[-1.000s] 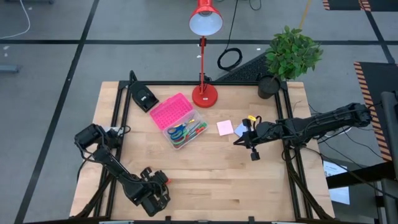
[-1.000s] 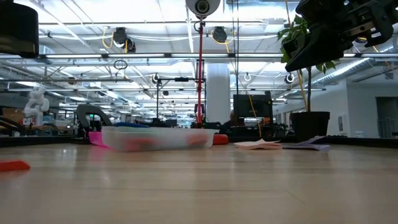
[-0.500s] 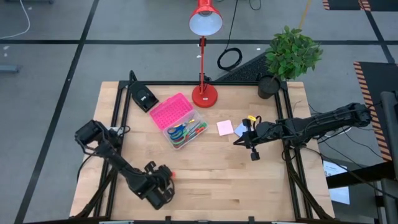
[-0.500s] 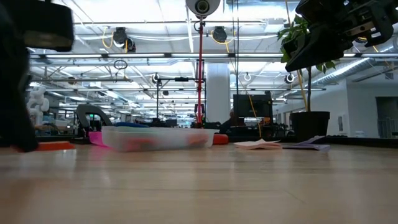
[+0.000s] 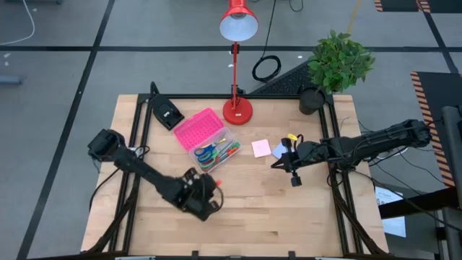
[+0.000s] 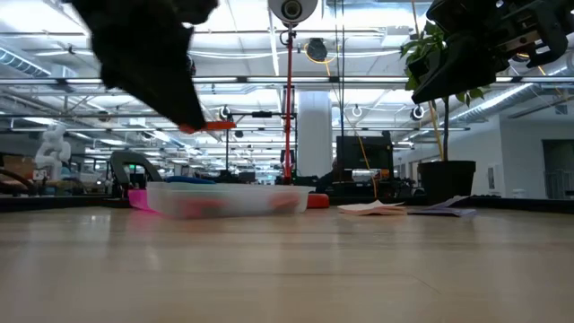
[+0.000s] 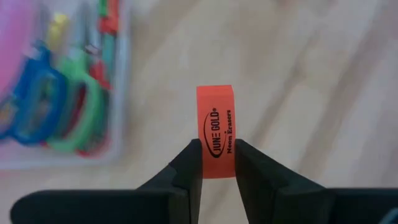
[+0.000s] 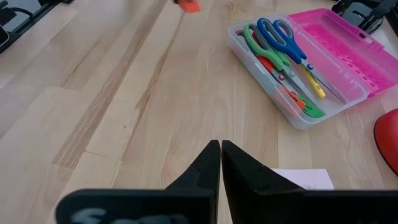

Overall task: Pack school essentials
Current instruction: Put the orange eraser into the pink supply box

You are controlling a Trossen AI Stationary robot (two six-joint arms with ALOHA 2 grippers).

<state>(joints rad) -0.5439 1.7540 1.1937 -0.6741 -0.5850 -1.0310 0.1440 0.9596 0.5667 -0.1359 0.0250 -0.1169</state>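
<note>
My left gripper is shut on an orange-red eraser in the air near the middle of the table. It hangs just on the near side of a clear box with its pink lid open. Blue and green scissors and pens lie in the box. Pink and blue sticky-note pads lie flat on the table right of the box. My right gripper hovers shut above the table beside the pads, with nothing in it. My left gripper pinches the eraser's lower end between its two fingertips, on the two narrow side edges. The rest of the eraser sticks out past the tips. In the low view the fingers slant down from the table's left, and the eraser is lifted clear.
A red desk lamp stands at the far middle of the table, and a potted plant at the far right corner. A black wedge-shaped device sits far left of the box. Bare wood lies along the near edge.
My left gripper has travelled from the table's near left area toward the right and far side, up to the box. It has risen with the eraser, which has gone from table height to well above the table. My right arm has kept still.
</note>
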